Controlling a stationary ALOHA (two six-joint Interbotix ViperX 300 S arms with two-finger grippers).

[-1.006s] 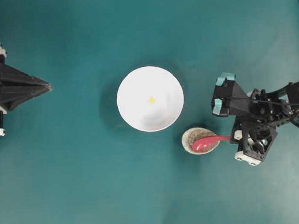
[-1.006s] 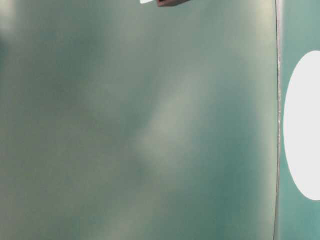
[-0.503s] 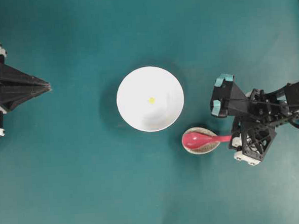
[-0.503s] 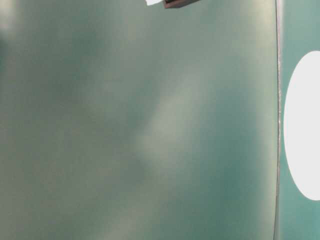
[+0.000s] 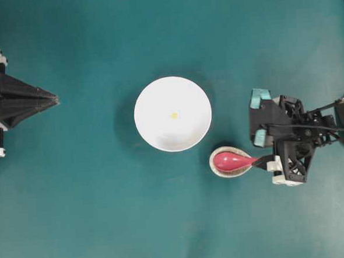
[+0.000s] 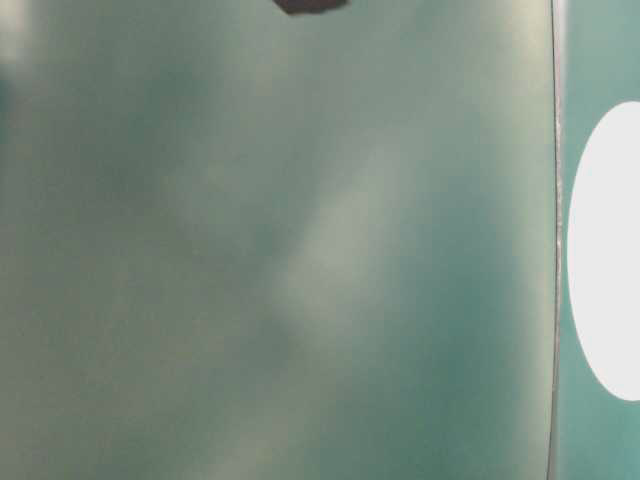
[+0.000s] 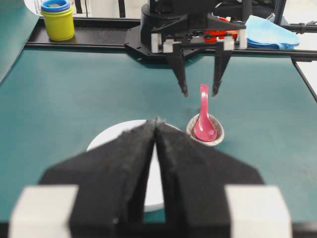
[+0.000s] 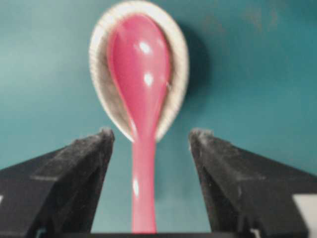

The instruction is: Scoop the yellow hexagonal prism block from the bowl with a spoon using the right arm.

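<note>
Yellow and very small, the hexagonal prism block (image 5: 174, 115) lies near the middle of the bowl (image 5: 155, 133), a mere bright speck against plain white; its facets are too small to make out. That bowl is round, smooth and unpatterned, and it stands on a matte teal surface (image 5: 107, 215) about mid-scene in the overhead view.

Just beside the bowl, toward the right arm, sits a small teardrop-shaped dish (image 8: 101, 94) with a speckled grey-white inside. A glossy pinkish-red spoon (image 8: 138, 89) rests in it, the oval scoop filling most of the dish and catching small highlights, the short straight handle running out over the dish's narrow end toward the right gripper (image 8: 151, 144).

The right gripper stands released, its two black, rough-textured fingers (image 8: 74, 173) wide apart on either side of the spoon's handle, with clear teal surface between each finger and the handle; neither touches it. From the left wrist view the same fingers point down at the handle's far end. The block lies well apart from this gripper, with the dish and the bowl's near wall between them.

The left gripper (image 7: 156, 124) is clenched, its dark padded fingers pressed together with nothing between them, pointing toward the bowl from the far left side of the surface and well away from it.

The table-level view is a blurred green wash that shows only a white oval at its right edge, a thin upright seam beside it and a bit of something dark at the top.
</note>
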